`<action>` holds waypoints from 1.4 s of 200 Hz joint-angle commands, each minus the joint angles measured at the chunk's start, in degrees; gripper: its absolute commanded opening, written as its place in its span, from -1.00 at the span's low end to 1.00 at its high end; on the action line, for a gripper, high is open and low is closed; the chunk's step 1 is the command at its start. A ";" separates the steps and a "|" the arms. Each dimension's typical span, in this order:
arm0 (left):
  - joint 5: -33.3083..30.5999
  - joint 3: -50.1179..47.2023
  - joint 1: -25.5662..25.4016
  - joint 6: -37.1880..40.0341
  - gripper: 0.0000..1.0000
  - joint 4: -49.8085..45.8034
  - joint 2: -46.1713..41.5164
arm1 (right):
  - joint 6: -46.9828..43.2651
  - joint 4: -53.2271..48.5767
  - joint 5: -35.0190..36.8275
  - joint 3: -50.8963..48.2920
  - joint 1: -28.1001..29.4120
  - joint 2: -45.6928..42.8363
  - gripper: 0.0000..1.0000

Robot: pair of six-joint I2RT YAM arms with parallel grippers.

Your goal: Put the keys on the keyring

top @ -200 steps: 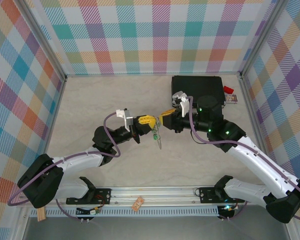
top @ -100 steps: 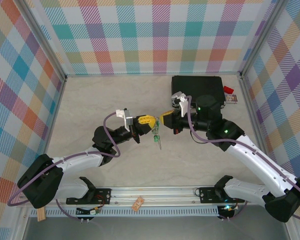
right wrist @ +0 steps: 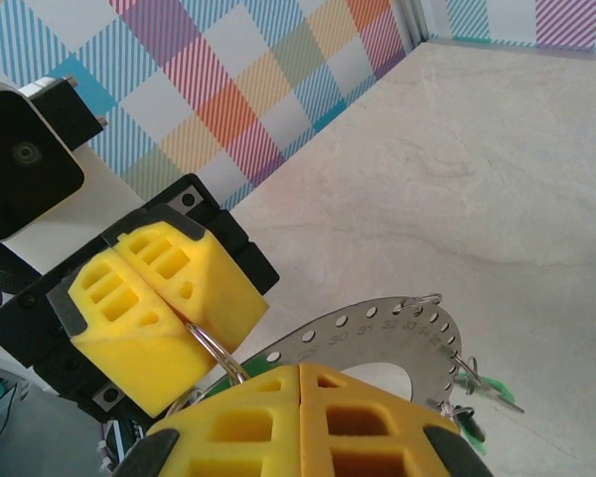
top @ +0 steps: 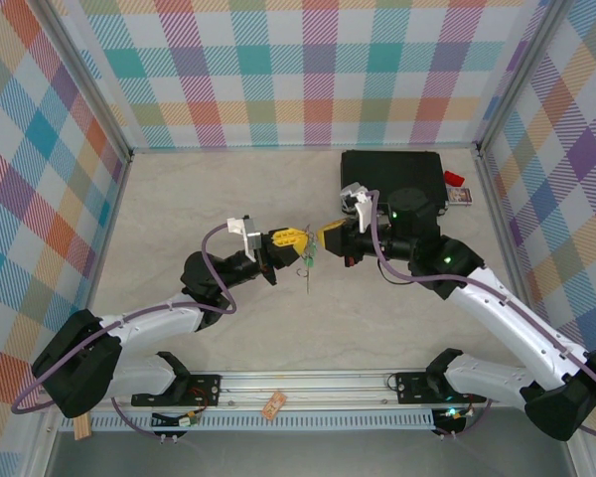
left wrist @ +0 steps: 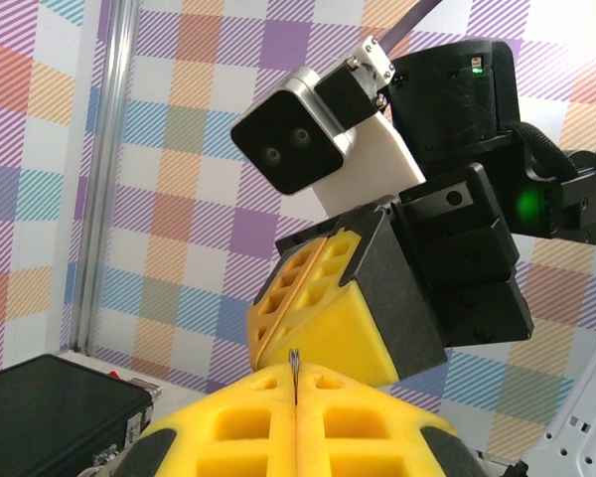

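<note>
Both arms are meeting above the pale marbled table, just near-left of the black rectangular case. The left fingers, with their yellow ribbed pads, are pressing tight together and pinching a thin wire loop. Facing them tip to tip, the right fingers are squeezing closed too, sitting right against the large flat grey metal keyring. Whether they are actually clamping its band, I cannot tell. The keyring is hanging between the two sets of fingers, near-left of the case, and the tiny green-headed keys are dangling at its perforated edge.
</note>
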 commanded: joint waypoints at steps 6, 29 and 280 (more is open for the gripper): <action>-0.39 1.22 -0.16 0.42 -1.00 3.09 -1.55 | 1.10 2.00 -1.41 -1.53 -0.91 -1.81 -0.76; -0.34 1.06 -0.18 0.40 -1.00 3.13 -1.76 | 4.54 6.24 -4.40 -3.51 -2.42 -3.25 -0.58; -0.78 0.89 -0.20 0.04 -1.00 2.98 -3.15 | 6.33 8.84 -13.60 -5.09 -3.90 -0.44 -0.98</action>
